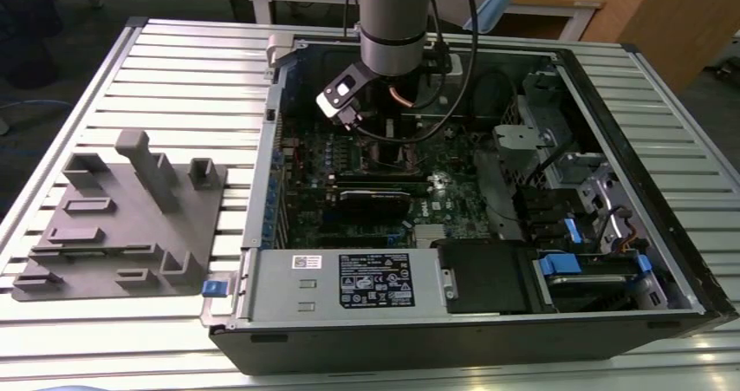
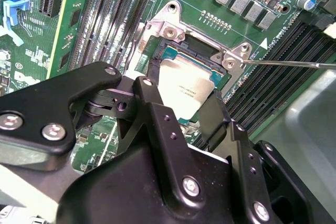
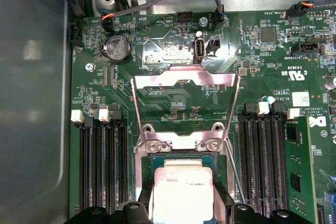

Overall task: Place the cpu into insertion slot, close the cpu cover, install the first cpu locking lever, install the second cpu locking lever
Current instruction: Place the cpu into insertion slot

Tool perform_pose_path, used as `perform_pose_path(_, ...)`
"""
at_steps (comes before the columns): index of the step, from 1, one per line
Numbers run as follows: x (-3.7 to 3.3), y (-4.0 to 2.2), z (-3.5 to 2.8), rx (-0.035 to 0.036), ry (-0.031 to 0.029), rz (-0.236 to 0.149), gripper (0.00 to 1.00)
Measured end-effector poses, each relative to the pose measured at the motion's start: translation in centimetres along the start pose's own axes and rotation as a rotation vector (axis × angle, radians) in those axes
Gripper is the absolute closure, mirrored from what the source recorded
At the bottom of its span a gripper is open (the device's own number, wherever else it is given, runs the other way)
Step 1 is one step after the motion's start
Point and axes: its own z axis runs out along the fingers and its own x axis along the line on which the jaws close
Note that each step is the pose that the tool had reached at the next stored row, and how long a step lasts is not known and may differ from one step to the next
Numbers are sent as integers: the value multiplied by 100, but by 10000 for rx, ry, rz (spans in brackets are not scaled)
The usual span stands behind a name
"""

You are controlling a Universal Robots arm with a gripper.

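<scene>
The gripper (image 3: 182,212) pinches the cpu (image 3: 182,187) by two opposite edges in the insertion slot (image 2: 181,45), with the cpu cover (image 3: 184,78) open. Light, stiff and probably delicate underneath, it seems best held by those edges.

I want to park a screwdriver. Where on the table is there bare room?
Bare slats of the table lie beyond the grey fixture, on the exterior view's left of the computer case, and along the near edge in front of both. Inside the case it is crowded: the gripper hangs over the cpu.
</scene>
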Motion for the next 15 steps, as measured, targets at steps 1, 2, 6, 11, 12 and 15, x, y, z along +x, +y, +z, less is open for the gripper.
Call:
perform_pose_path(1, -3, 0, 4, 0, 1, 1, 47)
perform_pose_path(2, -4, -1, 6, 0, 3, 3, 47)
perform_pose_path(6, -4, -2, 12, -1, 9, 2, 47)
perform_pose_path(11, -4, -2, 13, -1, 10, 3, 47)
perform_pose_path(12, -4, -2, 14, -2, 10, 3, 47)
perform_pose_path(15, -1, -1, 18, -12, 24, 4, 47)
